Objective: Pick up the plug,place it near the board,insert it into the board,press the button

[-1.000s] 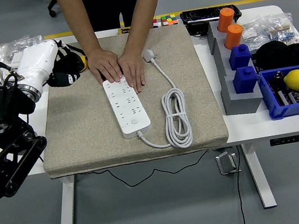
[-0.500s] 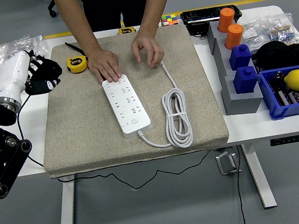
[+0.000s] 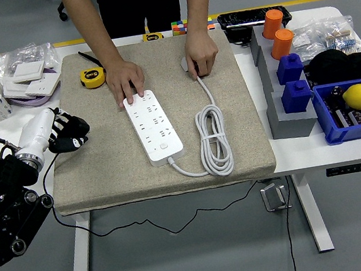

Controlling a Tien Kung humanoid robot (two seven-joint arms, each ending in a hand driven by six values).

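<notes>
A white power strip (image 3: pixel 155 126) lies on the beige pad (image 3: pixel 102 161), with its white cable (image 3: pixel 213 140) coiled to its right. The cable's plug end is under a person's hand (image 3: pixel 201 55) at the pad's far middle. The person's other hand (image 3: pixel 125 82) presses on the strip's far end. My left hand (image 3: pixel 69 132) sits at the pad's left edge, left of the strip and apart from it, its black fingers holding a black plug on a black cable. My right arm is out of view.
A yellow tape measure (image 3: pixel 93 76) lies at the pad's far left. White switch parts (image 3: pixel 17 80) lie at the table's far left. Orange cylinders (image 3: pixel 277 32), blue blocks (image 3: pixel 291 82) and a blue bin (image 3: pixel 352 110) with a lemon stand on the right.
My left arm has dropped down and toward the near left edge. The person's hand moved from the strip to the cable's plug end at the pad's far middle.
</notes>
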